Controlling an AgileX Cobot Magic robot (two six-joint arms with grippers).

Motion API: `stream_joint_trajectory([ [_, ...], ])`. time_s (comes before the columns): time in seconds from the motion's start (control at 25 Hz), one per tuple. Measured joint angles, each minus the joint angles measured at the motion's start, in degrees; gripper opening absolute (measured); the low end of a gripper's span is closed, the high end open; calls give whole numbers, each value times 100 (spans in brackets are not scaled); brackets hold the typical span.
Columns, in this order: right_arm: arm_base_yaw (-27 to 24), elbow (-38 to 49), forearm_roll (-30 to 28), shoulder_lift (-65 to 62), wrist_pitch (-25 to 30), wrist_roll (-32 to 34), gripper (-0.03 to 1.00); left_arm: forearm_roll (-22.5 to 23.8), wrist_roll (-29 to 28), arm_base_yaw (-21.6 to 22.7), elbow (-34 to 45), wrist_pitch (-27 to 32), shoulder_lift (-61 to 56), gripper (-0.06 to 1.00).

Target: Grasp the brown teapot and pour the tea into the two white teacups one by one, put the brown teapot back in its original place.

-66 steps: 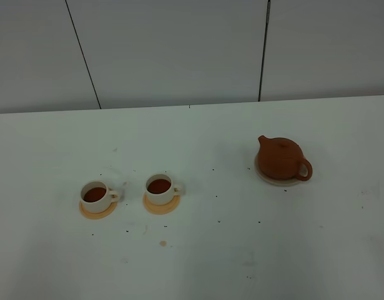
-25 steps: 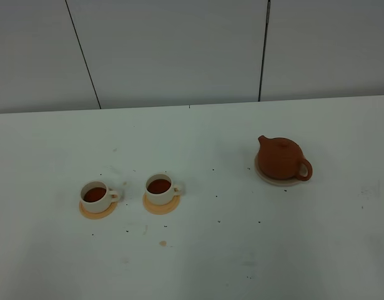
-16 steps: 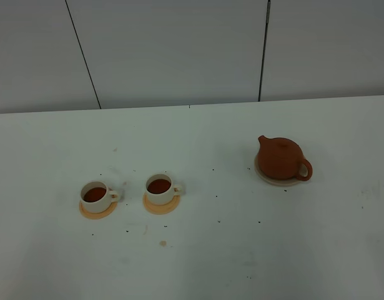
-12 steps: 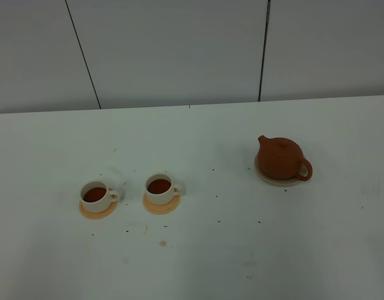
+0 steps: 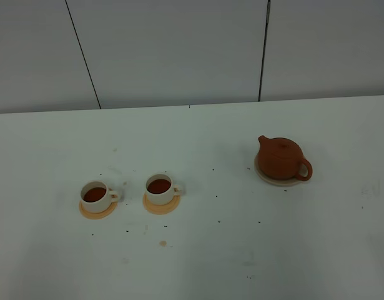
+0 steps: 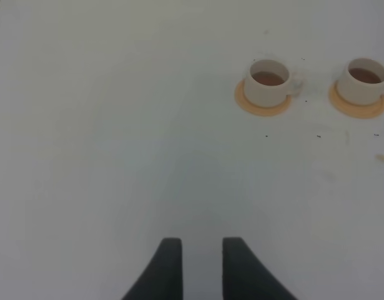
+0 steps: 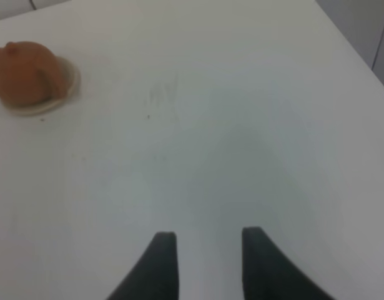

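Observation:
The brown teapot [image 5: 280, 159] stands upright on the pale round disc [image 5: 265, 177], its original place, at the table's right; the right wrist view shows the teapot [image 7: 26, 78] far from my right gripper [image 7: 207, 256], which is open and empty. The two white teacups [image 5: 95, 195] [image 5: 160, 187] stand on orange coasters at the left, each holding dark tea [image 5: 158, 185]. In the left wrist view both teacups [image 6: 268, 84] [image 6: 363, 82] lie well away from my left gripper [image 6: 200, 262], open with nothing between its fingers. Neither gripper shows in the exterior high view.
The white table [image 5: 204, 262] carries small dark specks and a brownish spot [image 5: 162, 243] in front of the cups. A grey panelled wall [image 5: 179, 50] rises behind it. The table's edge [image 7: 351, 40] runs past the right gripper's side.

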Motion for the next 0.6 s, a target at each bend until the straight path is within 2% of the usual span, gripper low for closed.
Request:
stream_joint_trajectory([
  [0.6, 0, 0, 0, 0, 0, 0, 24, 0, 0, 0, 0, 0, 0, 23],
])
